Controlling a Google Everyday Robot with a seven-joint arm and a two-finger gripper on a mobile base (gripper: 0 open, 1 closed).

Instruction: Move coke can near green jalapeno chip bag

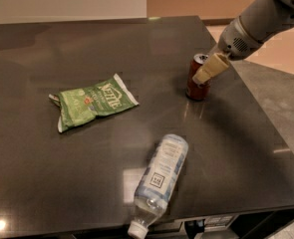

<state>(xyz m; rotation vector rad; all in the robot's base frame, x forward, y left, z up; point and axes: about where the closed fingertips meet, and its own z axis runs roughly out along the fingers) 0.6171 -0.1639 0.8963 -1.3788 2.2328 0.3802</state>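
The coke can (196, 89) is red with a silver top and stands upright on the dark table (136, 49) near its right side. My gripper (203, 75) comes down from the upper right on a grey arm and sits at the can's upper right side, overlapping its top half. The green jalapeno chip bag (91, 102) lies flat at the table's centre left, well to the left of the can and apart from it.
A clear plastic water bottle (159, 179) lies on its side near the front edge, cap pointing to the front left. The table's right edge (266, 123) runs close behind the can, with grey floor beyond it.
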